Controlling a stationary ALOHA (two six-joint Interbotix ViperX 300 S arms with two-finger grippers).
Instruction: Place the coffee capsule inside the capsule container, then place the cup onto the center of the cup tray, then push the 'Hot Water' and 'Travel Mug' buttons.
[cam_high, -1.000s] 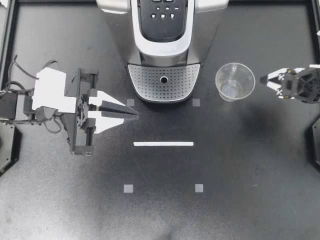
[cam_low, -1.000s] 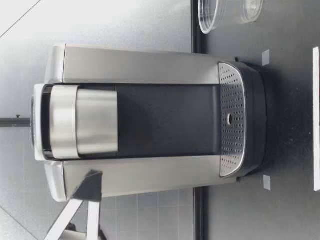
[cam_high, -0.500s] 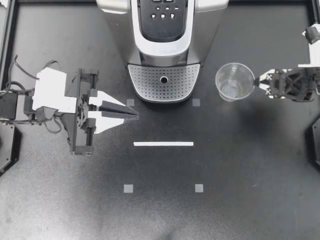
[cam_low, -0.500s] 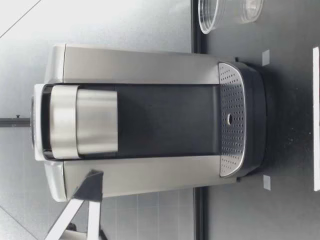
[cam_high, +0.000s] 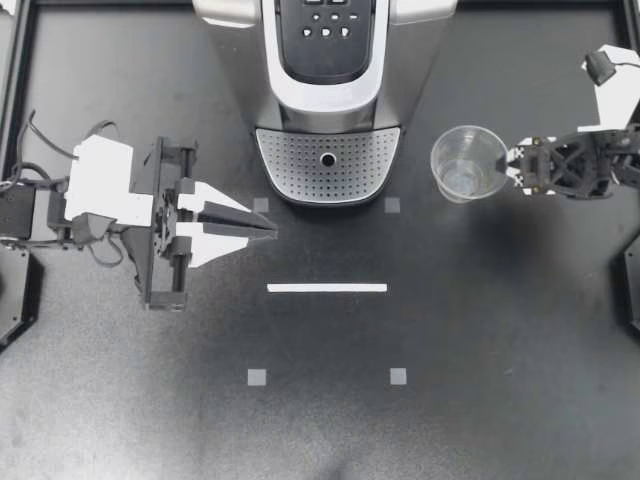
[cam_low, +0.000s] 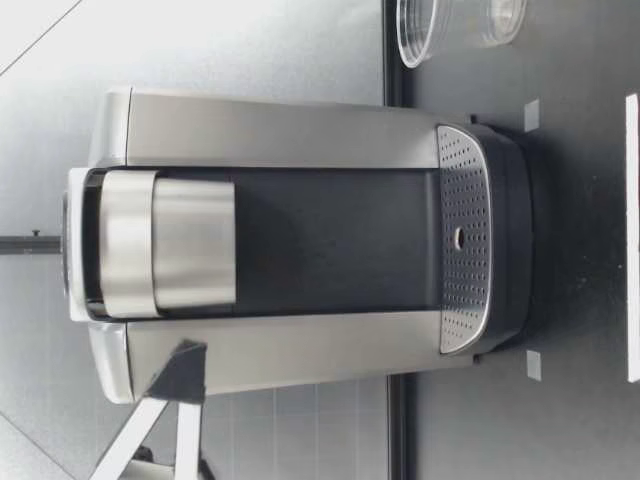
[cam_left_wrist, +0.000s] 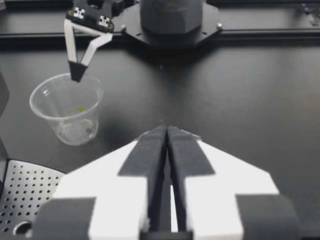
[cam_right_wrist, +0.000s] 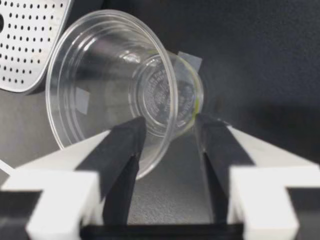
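Straddling the near wall of the clear plastic cup (cam_high: 470, 163), my right gripper (cam_high: 512, 168) has its fingers (cam_right_wrist: 122, 150) parted, one inside the rim and one outside; whether either pad touches I cannot tell. The cup stands upright on the table (cam_high: 480, 330), beside the perforated drip tray (cam_high: 328, 165), with a faint yellowish trace at its base. My left gripper (cam_high: 268, 222) hangs closed on nothing, well apart. Beyond, the coffee machine (cam_high: 335, 100) has its buttons (cam_high: 327, 30) partly cut off; the low view clips the cup too.
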